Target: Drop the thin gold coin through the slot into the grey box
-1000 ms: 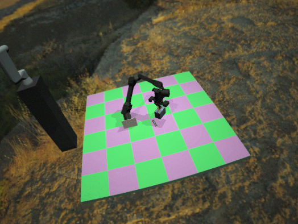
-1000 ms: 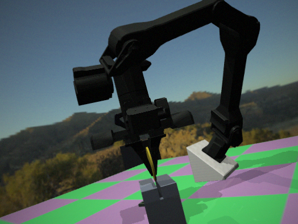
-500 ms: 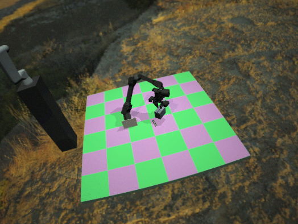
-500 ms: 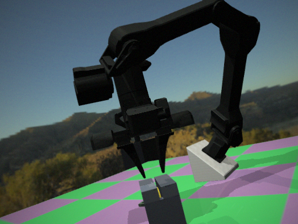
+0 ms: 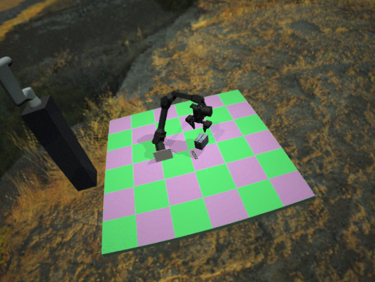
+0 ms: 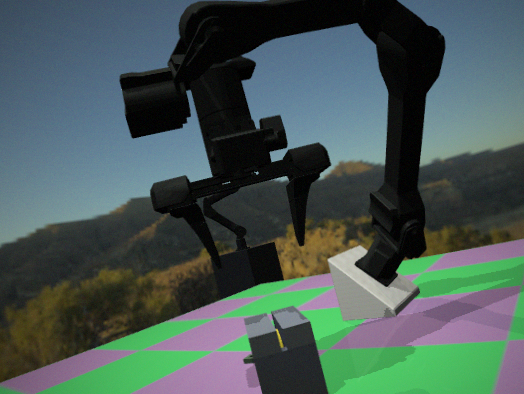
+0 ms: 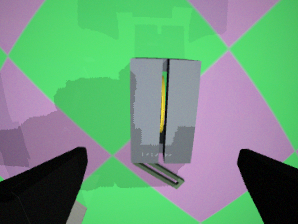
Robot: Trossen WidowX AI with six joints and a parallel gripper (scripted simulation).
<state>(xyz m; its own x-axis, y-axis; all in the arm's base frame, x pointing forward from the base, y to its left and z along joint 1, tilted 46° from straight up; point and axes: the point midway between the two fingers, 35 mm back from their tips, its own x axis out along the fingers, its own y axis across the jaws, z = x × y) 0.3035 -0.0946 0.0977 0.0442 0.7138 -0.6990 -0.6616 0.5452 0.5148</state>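
hand (image 6: 259,234) is spread wide w/ nothing in it, hanging above the grey box (image 6: 287,352). the coin (image 7: 164,103) sits directly below the hand, a thin yellow sliver showing in the slot (image 7: 165,112) of the lid, so it's in the slot but can't tell if it's dropped fully inside or is hung up partway. main risk imo: coin wedges in the slot since the gap is barely wider than the coin, e.g. if it went in slightly tilted; then a poke from a fingertip might be needed, and that could knock the box over or skid it on the bench (image 5: 250,179). around: the dark-green holder (image 7: 160,175) lies just beside the box's near end, below the hand, nothing standing in it. arm's pale base wedge (image 6: 352,295) is off to the side, well apart. a dark pillar (image 5: 59,143) stands off the bench, far away. nothing blocks a straight lift away.
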